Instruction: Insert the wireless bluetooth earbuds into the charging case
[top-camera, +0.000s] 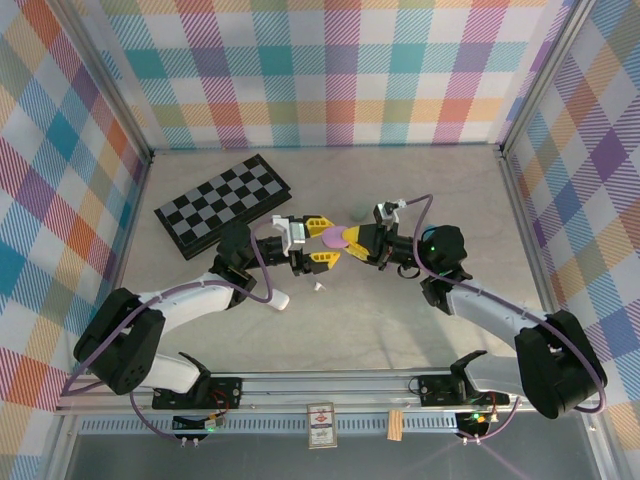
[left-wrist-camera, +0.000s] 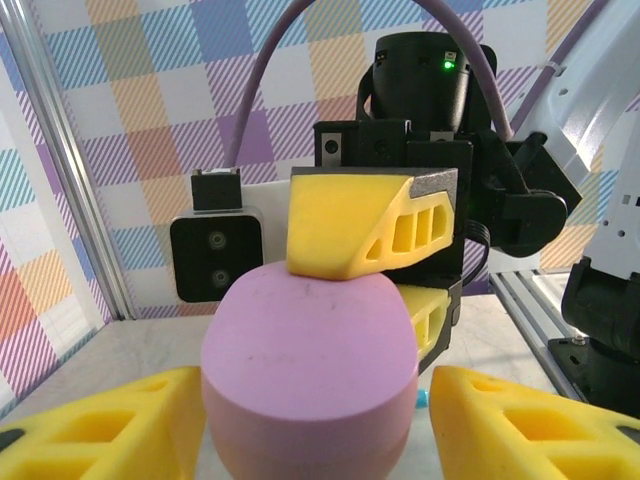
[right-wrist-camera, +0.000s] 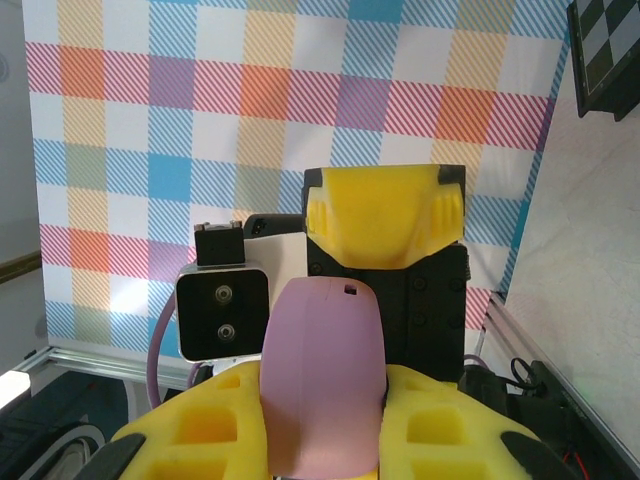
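Low centre of the top view, a tiny white bud (top-camera: 320, 286) lies loose on the table (top-camera: 420, 330). Just above it, mid-frame, the arms meet. The right gripper (right-wrist-camera: 320, 425) is clamped on the purple case (top-camera: 338, 240). The left gripper (left-wrist-camera: 315, 410) stands half open, fingers flanking the case's other end; whether they touch, I can't tell. Beyond sits a grey-green pebble (top-camera: 360, 211), and upper left, the chessboard (top-camera: 225, 203).

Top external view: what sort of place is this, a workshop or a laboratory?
Probably a robot test booth: plaid walls on a metal frame, left arm and right arm bolted to one rail, a chessboard as prop; the right claw holds a purple case.
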